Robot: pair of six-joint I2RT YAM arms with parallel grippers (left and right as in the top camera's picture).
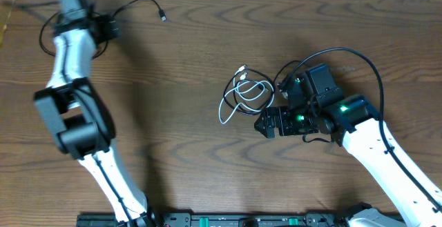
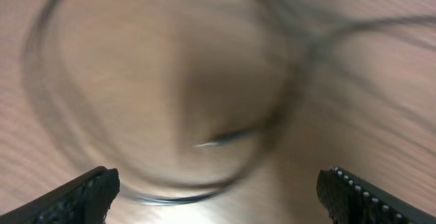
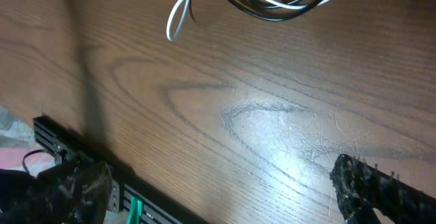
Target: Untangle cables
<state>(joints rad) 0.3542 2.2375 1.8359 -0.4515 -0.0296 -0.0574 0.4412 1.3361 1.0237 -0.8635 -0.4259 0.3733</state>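
Black left pincer [image 2: 218, 190] gapes over a blurred thin black cable loop [image 2: 170, 198] — right pincer [image 3: 218, 183] equally spread, thin white cable [image 3: 178, 9] beyond.

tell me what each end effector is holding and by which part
Nothing is held. The left end effector stands open over a black cable loop; the right end effector is open near the white cable, not touching it.

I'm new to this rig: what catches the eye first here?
A white cable looped together with a black cable lies right of centre on the table, the open right gripper just beside it. At the back left, the open left gripper hangs above a separate black cable loop.
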